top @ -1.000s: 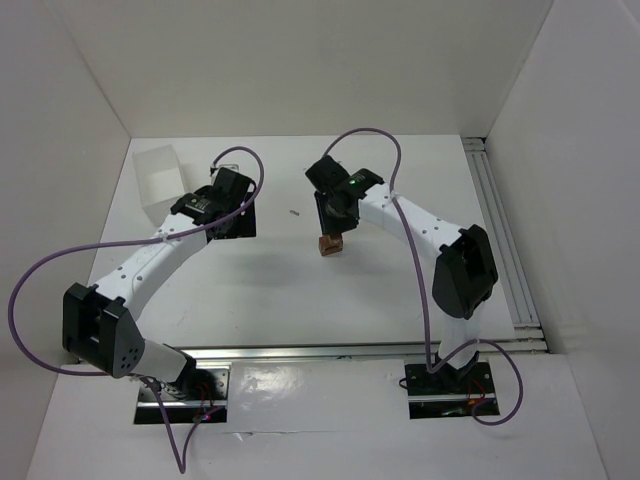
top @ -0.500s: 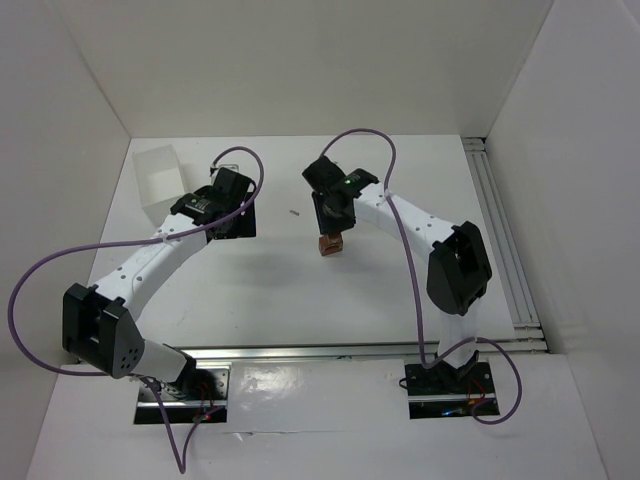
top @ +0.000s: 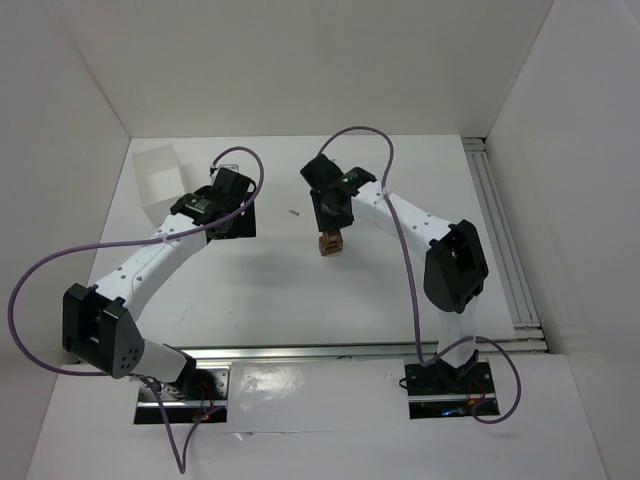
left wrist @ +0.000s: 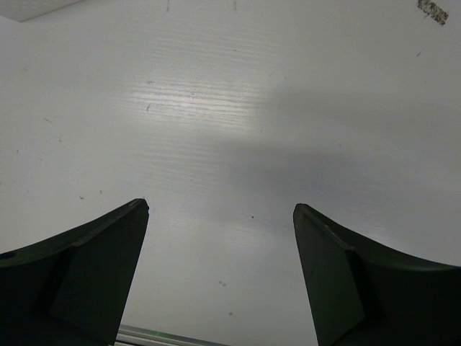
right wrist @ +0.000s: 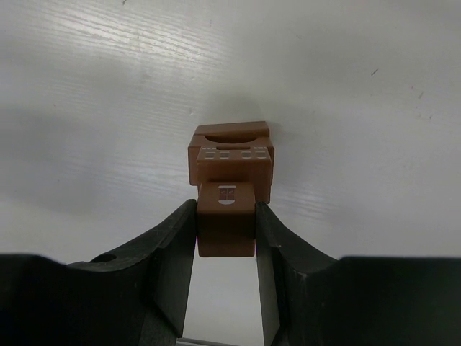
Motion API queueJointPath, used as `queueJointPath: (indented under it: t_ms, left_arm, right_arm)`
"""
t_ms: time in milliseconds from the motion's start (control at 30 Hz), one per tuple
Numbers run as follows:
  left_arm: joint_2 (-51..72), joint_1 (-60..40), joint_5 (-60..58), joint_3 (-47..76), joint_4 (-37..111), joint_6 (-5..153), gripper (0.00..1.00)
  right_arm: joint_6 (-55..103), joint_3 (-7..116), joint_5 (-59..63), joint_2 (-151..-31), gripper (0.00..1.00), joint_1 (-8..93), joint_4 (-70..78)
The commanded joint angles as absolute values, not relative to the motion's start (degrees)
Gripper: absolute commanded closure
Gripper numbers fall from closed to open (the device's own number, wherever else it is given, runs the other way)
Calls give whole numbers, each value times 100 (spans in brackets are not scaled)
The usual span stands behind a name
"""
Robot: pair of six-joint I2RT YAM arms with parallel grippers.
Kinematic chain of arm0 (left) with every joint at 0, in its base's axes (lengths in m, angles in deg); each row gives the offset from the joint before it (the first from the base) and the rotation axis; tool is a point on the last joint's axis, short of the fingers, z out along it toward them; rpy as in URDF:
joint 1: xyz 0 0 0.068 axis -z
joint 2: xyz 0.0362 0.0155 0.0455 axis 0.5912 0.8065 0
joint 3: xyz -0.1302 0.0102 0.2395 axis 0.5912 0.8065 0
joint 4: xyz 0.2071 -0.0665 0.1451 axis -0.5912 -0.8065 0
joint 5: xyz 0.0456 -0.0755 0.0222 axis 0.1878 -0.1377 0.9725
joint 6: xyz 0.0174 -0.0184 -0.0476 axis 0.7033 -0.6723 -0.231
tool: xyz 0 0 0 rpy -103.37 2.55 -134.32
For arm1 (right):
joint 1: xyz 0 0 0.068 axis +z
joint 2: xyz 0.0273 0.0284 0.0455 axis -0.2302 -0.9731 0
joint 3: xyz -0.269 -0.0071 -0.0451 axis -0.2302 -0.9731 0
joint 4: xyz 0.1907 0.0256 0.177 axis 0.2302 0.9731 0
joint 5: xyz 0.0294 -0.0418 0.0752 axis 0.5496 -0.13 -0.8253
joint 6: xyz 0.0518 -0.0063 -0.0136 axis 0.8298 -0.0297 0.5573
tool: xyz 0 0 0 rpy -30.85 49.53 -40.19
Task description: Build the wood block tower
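Note:
My right gripper point(right wrist: 226, 207) is shut on a small reddish-brown wood block point(right wrist: 226, 228), one finger pressed to each side. Right behind and below it stands the tower point(right wrist: 232, 155) of stacked wood blocks, a white marking on its upper face. I cannot tell whether the held block touches the tower. From above, the right gripper point(top: 331, 226) hangs over the tower point(top: 328, 244) at the table's middle. My left gripper point(left wrist: 220, 207) is open over bare white table, nothing between its fingers. It sits left of the tower point(top: 234, 220).
A white plastic tray point(top: 160, 182) stands at the back left, just beyond the left gripper. A small dark speck point(top: 294, 212) lies between the two grippers. A metal rail point(top: 500, 230) runs along the right edge. White walls enclose the table.
The right arm has shifted slightly to the left and away with the block still in its fingers. The left arm has not moved.

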State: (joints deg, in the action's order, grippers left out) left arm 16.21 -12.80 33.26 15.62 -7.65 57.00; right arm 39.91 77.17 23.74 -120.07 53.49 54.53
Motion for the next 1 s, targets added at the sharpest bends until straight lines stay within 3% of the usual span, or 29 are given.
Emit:
queueJointPath:
  t_ms: [0, 967]
  left_arm:
    - [1599, -1260, 3469, 1467, -764, 5717, 6]
    - [1705, -1260, 3469, 1414, -817, 5717, 6]
  right_arm:
    - [3901, 8001, 2506, -12057, 61, 5339, 5244]
    - [3849, 8053, 2559, -12110, 61, 5233, 5244]
